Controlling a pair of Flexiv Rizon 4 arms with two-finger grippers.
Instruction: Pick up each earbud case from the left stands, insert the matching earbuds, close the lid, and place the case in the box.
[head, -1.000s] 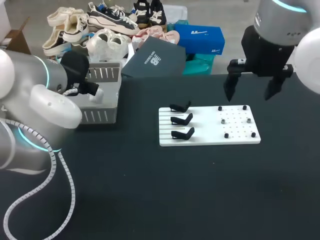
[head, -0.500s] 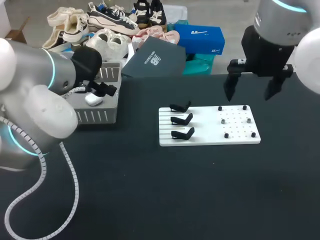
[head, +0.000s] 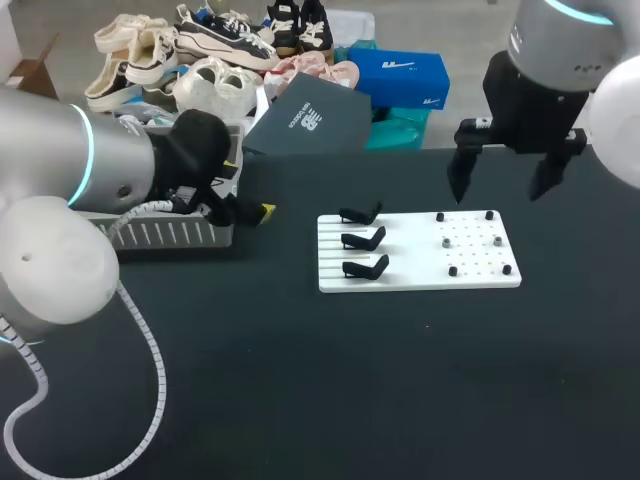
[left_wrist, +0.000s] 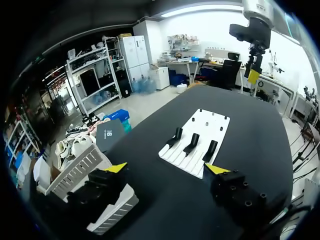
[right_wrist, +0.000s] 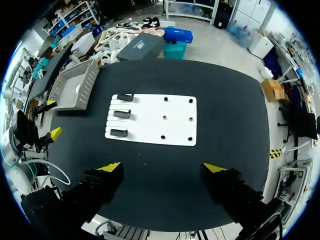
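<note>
Left gripper (left_wrist: 166, 168): fingers spread wide with nothing between them; in my left wrist view one yellow tip sits over the corner of the box (head: 165, 234) and the other over bare table (head: 350, 390)

Left arm: comes in from the left across the box in the head view; the gripper is well above the table at the box's end that faces the board, one yellow tip just past the box's corner

Right gripper (right_wrist: 162, 167): fingers wide apart, holding nothing; it hangs high above the table, near the far right part of the board

Board (head: 420, 240): white, flat on the table, well apart from the box; it lies ahead of my left gripper

Stands (head: 363, 240): three black ones in a column on the board's left half, upright, apart from each other

Pegs (head: 452, 270): small dark ones dotted over the board's right half

Box: grey, slatted walls, at the table's far left

Earbud case: I cannot place it; my left arm hides most of the box's inside in the head view, and in the right wrist view the inside is too small to tell
</note>
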